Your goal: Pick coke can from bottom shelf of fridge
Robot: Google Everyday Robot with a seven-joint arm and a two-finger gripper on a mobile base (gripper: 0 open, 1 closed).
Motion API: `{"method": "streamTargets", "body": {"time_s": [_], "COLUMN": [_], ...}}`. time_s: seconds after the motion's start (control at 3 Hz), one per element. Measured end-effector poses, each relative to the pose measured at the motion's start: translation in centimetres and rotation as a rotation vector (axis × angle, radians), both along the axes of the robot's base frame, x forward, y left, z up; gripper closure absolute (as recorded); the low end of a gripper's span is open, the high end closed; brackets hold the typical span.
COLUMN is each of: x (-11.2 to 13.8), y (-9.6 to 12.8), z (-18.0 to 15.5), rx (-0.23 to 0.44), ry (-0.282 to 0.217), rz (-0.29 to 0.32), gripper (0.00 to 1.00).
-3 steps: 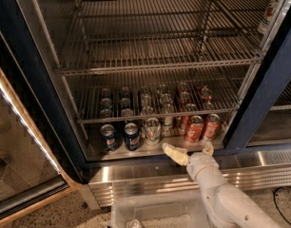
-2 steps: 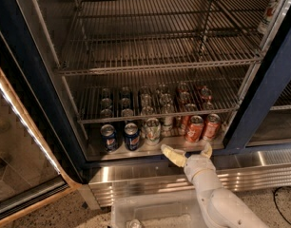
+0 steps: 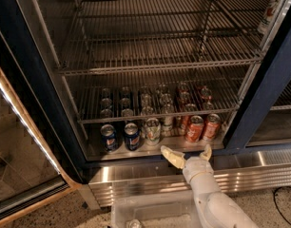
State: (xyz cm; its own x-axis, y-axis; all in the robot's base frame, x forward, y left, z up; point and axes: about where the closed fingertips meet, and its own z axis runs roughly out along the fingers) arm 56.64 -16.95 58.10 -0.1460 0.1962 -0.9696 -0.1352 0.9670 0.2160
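The fridge [image 3: 26, 75] stands open, with a dark blue frame and wire racks. On the bottom shelf [image 3: 150, 149] stand rows of cans. Two red coke cans [image 3: 195, 128] are at the front right, the other [image 3: 211, 127] beside it, with more red cans behind. Two blue cans [image 3: 109, 137] stand at the front left and a pale green-white can [image 3: 152, 130] in the middle. My gripper [image 3: 187, 155] is open, fingers spread, at the shelf's front edge just below and in front of the red cans, touching none. It holds nothing.
The glass door [image 3: 17, 165] hangs open at the left. The ribbed steel base [image 3: 136, 179] runs below the shelf. A clear plastic bin [image 3: 150, 213] sits on the floor in front. A wire rack [image 3: 155, 63] lies above the cans. A cable [image 3: 283, 198] lies at the right.
The gripper and arm have dropped slightly at the shelf's front edge. The cans have not moved.
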Motion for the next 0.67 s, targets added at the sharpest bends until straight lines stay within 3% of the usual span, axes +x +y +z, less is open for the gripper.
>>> {"method": "streamTargets", "body": {"time_s": [0.33, 0.67], "x": [0.7, 3.3], "y": [-0.1, -1.6], "z": [0.0, 0.7], "rx": [0.006, 0.037], "ry": [-0.015, -0.054], "rz": [-0.007, -0.068], "gripper": [0.00, 0.00]}}
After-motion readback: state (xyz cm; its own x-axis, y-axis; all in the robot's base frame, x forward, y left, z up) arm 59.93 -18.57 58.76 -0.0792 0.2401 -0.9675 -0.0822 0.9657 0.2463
